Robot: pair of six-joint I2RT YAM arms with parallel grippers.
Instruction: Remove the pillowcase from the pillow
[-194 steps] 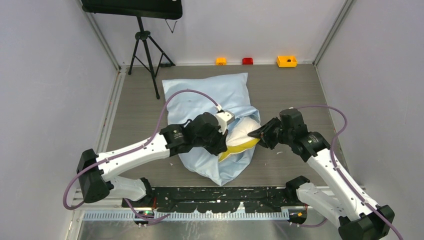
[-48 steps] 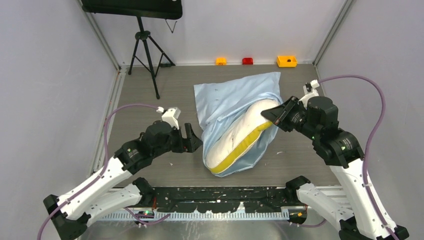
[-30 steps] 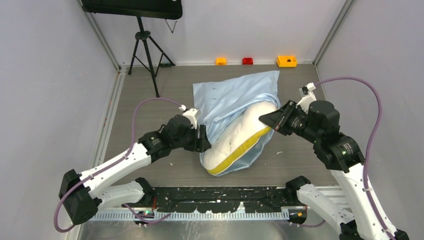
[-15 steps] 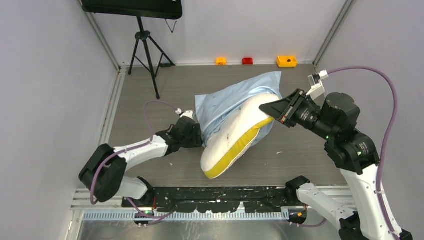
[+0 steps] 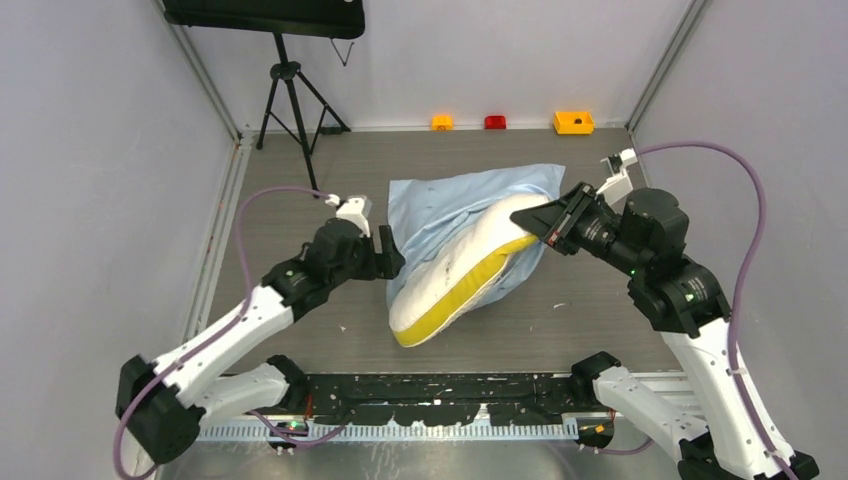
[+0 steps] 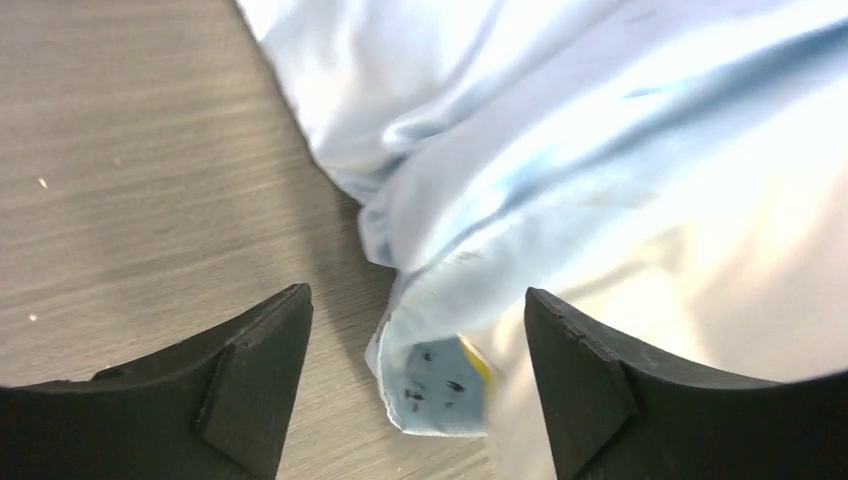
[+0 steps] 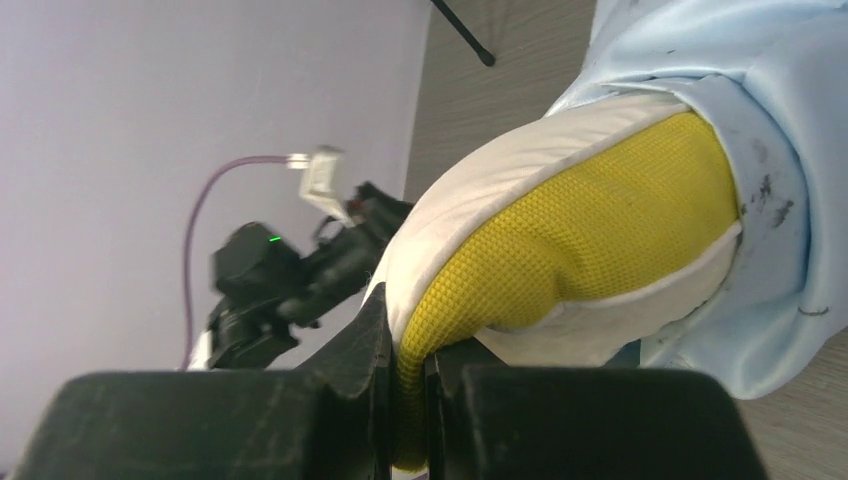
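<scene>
With the pillow point(image 5: 450, 285) central on the worktop point(image 5: 290, 190), half bared and pinched at its far-right corner by the right end effector point(image 5: 522, 212), the wide-open left end effector point(image 5: 388, 255) (beside the left hem of the pillowcase point(image 5: 440, 205)) should clamp and pull that hem.

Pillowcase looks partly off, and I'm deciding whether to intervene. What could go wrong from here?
1. The right tool pinches only a thin corner of the pillow, at its yellow band. A hard pull could slip it free.
2. The left tool stands open at the pillowcase hem, gripping nothing. Pulling now may drag pillow and pillowcase together across the table.
</scene>
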